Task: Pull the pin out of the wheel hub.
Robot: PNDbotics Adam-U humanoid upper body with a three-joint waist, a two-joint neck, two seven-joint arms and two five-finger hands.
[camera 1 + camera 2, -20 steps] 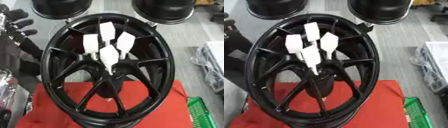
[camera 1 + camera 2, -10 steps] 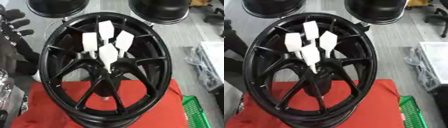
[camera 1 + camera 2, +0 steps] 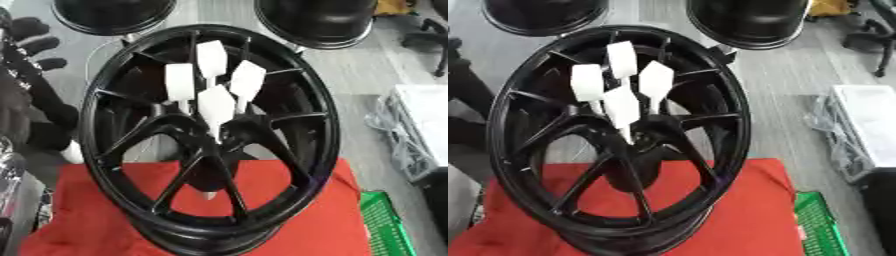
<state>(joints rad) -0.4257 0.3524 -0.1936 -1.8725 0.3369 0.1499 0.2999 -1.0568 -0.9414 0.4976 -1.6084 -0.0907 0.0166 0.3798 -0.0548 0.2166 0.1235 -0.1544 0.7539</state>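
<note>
Four white pins (image 3: 215, 105) seated in black wheel hub (image 3: 214, 132) | unchanged, none pulled | left hand (image 3: 31, 42) left of hub, fingers loosely spread, empty.

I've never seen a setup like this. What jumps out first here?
A big black wheel fills the middle, standing on a red cloth. Four white pins stick out of its hub, bright against the black spokes. A black robot hand shows at the upper left, away from the pins.
</note>
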